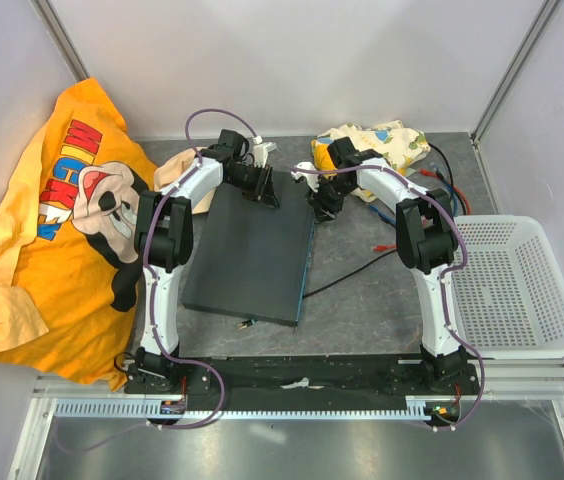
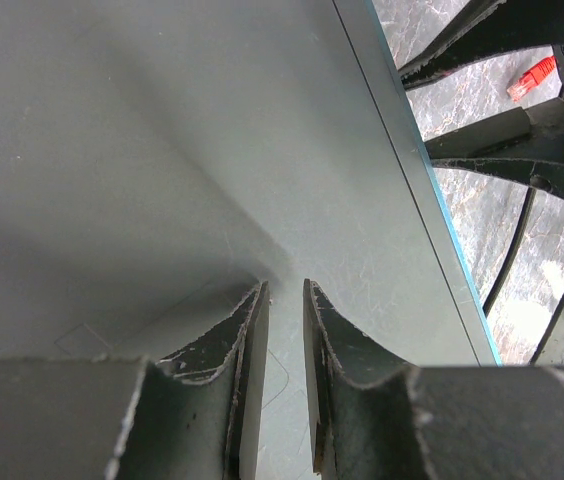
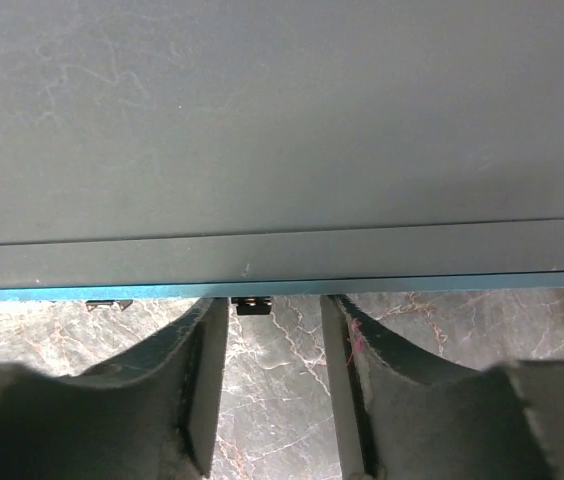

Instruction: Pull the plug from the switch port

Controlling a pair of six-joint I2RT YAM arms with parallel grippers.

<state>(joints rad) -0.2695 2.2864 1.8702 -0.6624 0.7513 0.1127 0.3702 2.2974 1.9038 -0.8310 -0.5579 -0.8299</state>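
The switch [image 1: 250, 250] lies flat near the middle of the table [image 1: 362, 310], a little towards the left edge. Its long sides run from the far edge towards the near one. It is a wide, low, dark grey metal box with a plain, matt, faintly scuffed top. One thin long side is teal-blue and faces the table's right edge. In the right wrist view, small openings line the underside of that teal strip, and what looks like a small dark plug [image 3: 251, 305] pokes out of it.

The left gripper [image 2: 284, 285] is down over the far end of the switch's top. Its fingers are drawn to a narrow slit with nothing between them. The right gripper [image 3: 274, 310] is at the teal side near the switch's far right corner. Its jaws are moderately wide, and the small plug sits between them, close to one finger, with neither finger pressing on it.

A black cable [image 1: 357, 275] runs across the table from the teal side towards the right. A red-tipped lead [image 1: 380, 245] lies nearby. A yellow Mickey shirt [image 1: 52, 230] covers the left edge, a white mesh basket [image 1: 517, 285] stands at the right edge, and a patterned cloth [image 1: 382, 145] is bunched by the far edge.
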